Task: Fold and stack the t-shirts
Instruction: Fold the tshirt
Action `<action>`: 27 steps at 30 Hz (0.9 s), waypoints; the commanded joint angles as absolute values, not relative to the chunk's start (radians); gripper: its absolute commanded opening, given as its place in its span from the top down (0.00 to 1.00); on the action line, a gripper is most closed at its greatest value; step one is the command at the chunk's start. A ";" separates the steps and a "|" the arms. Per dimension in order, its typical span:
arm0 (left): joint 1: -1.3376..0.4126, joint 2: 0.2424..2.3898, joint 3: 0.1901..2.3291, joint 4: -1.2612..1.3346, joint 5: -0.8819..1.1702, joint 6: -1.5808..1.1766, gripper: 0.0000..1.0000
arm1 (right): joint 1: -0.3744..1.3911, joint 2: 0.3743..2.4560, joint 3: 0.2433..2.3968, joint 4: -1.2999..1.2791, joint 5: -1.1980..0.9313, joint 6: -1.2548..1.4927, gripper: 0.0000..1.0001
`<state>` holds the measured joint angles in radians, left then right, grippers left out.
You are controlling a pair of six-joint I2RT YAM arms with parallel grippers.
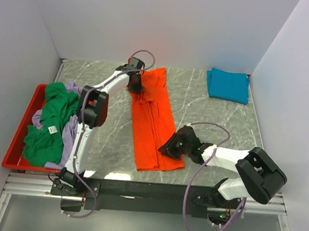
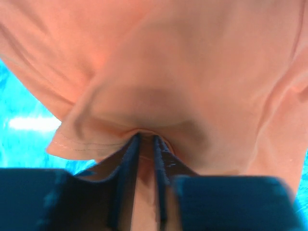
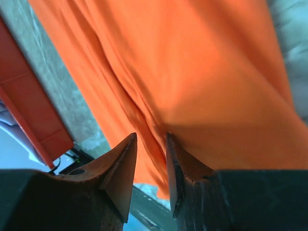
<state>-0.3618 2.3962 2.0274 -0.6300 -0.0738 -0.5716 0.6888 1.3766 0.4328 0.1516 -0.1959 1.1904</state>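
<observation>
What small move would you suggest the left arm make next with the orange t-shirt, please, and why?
Probably lift the far end and draw it toward the near end. The orange t-shirt lies as a long strip on the table, the left jaws pinch its bunched far end, and a teal t-shirt is already folded.

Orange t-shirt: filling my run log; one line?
bright orange cloth t-shirt: long strip | left gripper: pinching far end | right gripper: near edge

The top camera looks down from above and behind my 2 bases over the whole table (image 1: pixel 198 106). My left wrist camera looks along my left fingers (image 2: pixel 126 183), almost against the orange t-shirt (image 1: pixel 153 121). My right wrist camera looks past my right fingers (image 3: pixel 120 168), close above it. All 3 views share that shirt.
</observation>
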 commanded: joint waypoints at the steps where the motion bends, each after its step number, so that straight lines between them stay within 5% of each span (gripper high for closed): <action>1: -0.380 2.474 2.153 -0.718 -0.061 -0.388 0.73 | 0.721 1.364 0.479 0.167 -0.121 1.263 0.62; 8: -0.328 2.477 2.206 -0.724 -0.069 -0.380 0.49 | 0.721 1.362 0.448 0.157 -0.118 1.230 0.62; 27: -0.262 2.274 2.037 -0.614 0.126 -0.436 0.33 | 0.784 1.292 0.371 0.154 -0.069 1.209 0.62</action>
